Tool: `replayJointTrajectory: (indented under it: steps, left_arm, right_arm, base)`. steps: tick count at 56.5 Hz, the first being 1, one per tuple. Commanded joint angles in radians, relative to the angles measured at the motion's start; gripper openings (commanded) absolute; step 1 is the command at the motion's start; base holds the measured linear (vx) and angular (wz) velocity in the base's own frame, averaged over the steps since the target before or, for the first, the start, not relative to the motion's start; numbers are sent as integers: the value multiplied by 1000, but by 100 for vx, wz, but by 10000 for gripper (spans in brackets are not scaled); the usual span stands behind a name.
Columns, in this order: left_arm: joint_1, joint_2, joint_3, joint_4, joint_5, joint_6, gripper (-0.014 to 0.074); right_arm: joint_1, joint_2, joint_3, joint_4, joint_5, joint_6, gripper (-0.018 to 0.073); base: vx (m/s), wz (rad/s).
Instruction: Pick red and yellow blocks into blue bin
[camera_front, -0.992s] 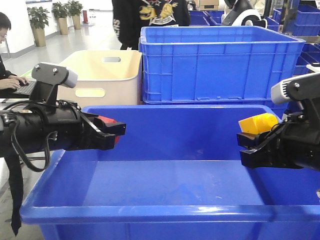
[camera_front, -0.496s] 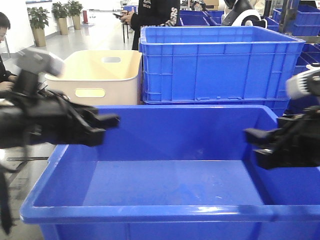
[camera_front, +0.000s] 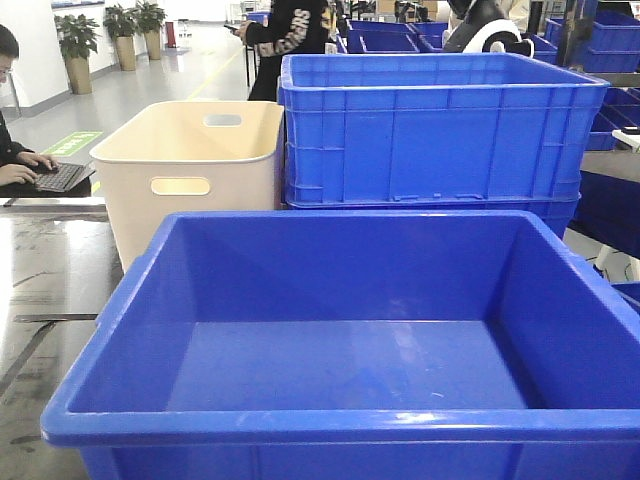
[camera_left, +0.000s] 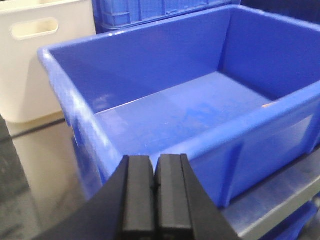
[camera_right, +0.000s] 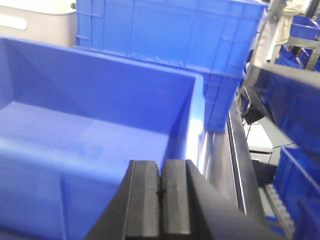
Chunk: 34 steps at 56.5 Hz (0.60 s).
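Note:
The blue bin (camera_front: 330, 280) fills the front view; the floor that shows there is bare. No red block shows in any view, and only a sliver of a yellow block shows, over the bin's near rim in the left wrist view. Neither gripper shows in the front view. In the left wrist view my left gripper (camera_left: 155, 160) is shut with nothing between its pads, held outside the bin's (camera_left: 190, 110) near left corner. In the right wrist view my right gripper (camera_right: 161, 165) is shut and empty, just outside the bin's (camera_right: 100, 95) right wall.
A cream tub (camera_front: 200, 160) with handle slots and a taller ribbed blue crate (camera_front: 440, 130) stand behind the bin. A person types on a laptop (camera_front: 55, 178) at the left. Another person (camera_front: 290, 40) stands at the back. More blue crates (camera_right: 295, 105) sit on a rack at the right.
Both arms have pulled back out of the front view. One second ago the left gripper held something red and the right a yellow block over the bin; only a sliver of the yellow block shows now.

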Motion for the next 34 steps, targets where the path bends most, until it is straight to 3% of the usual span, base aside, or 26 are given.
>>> replayJointTrajectory:
  steps: [1,11,34]
  left_arm:
    - [-1,-112,98,-72,-188,-22,-1]
    - [-1,-215,204,-89,-223,-22,-1]
    - [-1,-225,210,-88,-205,-22,-1]
  right_arm:
    - [-4,-76,69,-26,-85,17,-11]
    - [-4,-131,154,-25,-147,27,-11]
    - [-4,-131,158,-25,-134,27,-10]
  base:
    - [0,0]
    - [0,0]
    - [0,0]
